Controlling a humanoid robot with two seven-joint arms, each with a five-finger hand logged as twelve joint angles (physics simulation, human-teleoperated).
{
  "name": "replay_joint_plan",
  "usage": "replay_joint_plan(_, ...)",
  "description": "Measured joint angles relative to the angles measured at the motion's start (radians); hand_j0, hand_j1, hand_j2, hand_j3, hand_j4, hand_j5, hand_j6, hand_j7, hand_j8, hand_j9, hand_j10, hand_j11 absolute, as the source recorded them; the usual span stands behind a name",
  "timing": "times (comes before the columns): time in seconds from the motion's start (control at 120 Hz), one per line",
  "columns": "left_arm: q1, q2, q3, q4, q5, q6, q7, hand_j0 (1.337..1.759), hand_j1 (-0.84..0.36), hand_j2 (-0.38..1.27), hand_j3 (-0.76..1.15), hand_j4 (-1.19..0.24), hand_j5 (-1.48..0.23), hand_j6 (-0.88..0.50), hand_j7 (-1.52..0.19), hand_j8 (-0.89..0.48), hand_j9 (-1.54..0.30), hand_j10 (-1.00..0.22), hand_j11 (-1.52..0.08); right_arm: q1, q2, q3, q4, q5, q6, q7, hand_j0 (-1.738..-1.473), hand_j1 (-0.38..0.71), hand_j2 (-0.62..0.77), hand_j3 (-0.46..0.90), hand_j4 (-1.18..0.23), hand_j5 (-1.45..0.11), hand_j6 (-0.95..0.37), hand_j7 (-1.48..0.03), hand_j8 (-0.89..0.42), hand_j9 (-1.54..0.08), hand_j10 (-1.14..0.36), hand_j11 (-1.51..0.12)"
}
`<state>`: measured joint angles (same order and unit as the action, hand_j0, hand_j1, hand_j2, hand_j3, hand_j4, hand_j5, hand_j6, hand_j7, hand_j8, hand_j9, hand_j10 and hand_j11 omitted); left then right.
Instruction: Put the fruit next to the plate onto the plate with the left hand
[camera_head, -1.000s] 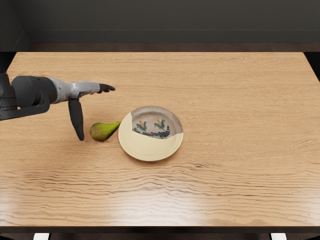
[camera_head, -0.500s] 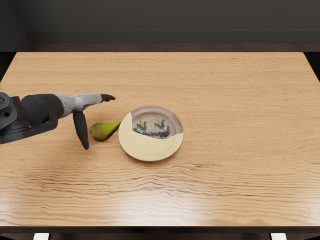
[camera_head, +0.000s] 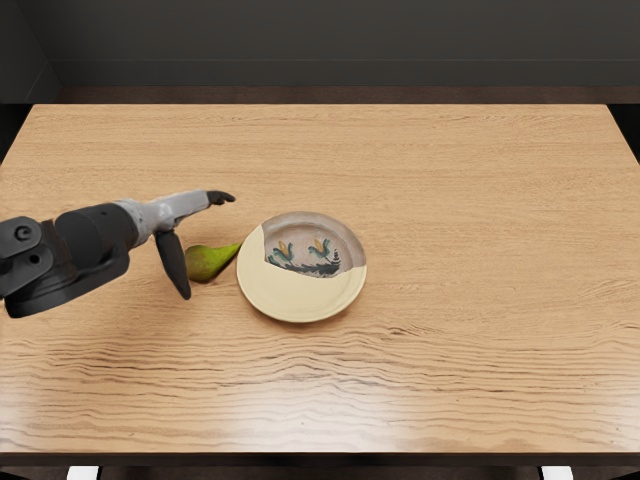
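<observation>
L hand (camera_head: 172, 218): open, digits spread, holds nothing | pear (camera_head: 207, 261): on table (camera_head: 460, 350), just left of plate (camera_head: 292, 300) | long axis approx left-right, stem toward plate | pear just right of hand, within open span.

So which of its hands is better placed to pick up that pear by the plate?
The left: its robot hand is open close beside the pear, on the side away from the plate. The right one is out of view.

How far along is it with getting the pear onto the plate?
Done: nothing yet; the pear lies beside the plate, off it. In hand: the left hand hovers at the pear, fingers spread, not gripping. Left: grasp, lift, set it on the plate.
</observation>
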<state>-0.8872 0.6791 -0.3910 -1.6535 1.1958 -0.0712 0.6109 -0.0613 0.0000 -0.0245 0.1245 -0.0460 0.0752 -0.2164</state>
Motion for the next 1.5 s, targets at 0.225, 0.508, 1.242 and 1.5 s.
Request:
replay_joint_plan(0.225, 0.006, -0.003, 0.026, 0.000, 0.045, 0.072, 0.000, 1.658, 0.24, 0.02, 0.00, -0.09, -0.12, -0.09, -0.12, -0.09, -0.12, -0.09, -0.12, 0.000, 0.000, 0.000, 0.000, 0.000, 0.000, 0.000, -1.658, -0.35, 0.00, 0.00, 0.00, 0.00, 0.00, 0.00, 0.00, 0.00, 0.00, 0.00)
replay_joint_plan(0.508, 0.009, -0.028, 0.050, 0.007, 0.053, 0.080, 0.000, 1.658, 0.24, 0.02, 0.00, -0.10, -0.12, -0.10, -0.12, -0.10, -0.12, -0.10, -0.12, 0.000, 0.000, -0.001, 0.000, 0.000, 0.000, 0.000, -1.658, -0.35, 0.00, 0.00, 0.00, 0.00, 0.00, 0.00, 0.00, 0.00, 0.00, 0.00)
replay_joint_plan(1.242, 0.010, -0.055, 0.083, 0.038, 0.061, 0.082, 0.000, 1.658, 0.09, 0.05, 0.00, -0.22, -0.29, -0.23, -0.29, -0.23, -0.29, -0.22, -0.29, -0.002, 0.000, 0.000, 0.000, 0.000, 0.000, 0.000, -1.658, -0.35, 0.00, 0.00, 0.00, 0.00, 0.00, 0.00, 0.00, 0.00, 0.00, 0.00)
replay_joint_plan(1.5, 0.010, -0.055, 0.094, 0.040, 0.071, 0.083, 0.000, 1.658, 0.01, 0.06, 0.00, -0.29, -0.37, -0.29, -0.37, -0.29, -0.37, -0.29, -0.37, -0.002, 0.000, 0.000, 0.000, 0.000, 0.000, 0.000, -1.658, -0.35, 0.00, 0.00, 0.00, 0.00, 0.00, 0.00, 0.00, 0.00, 0.00, 0.00)
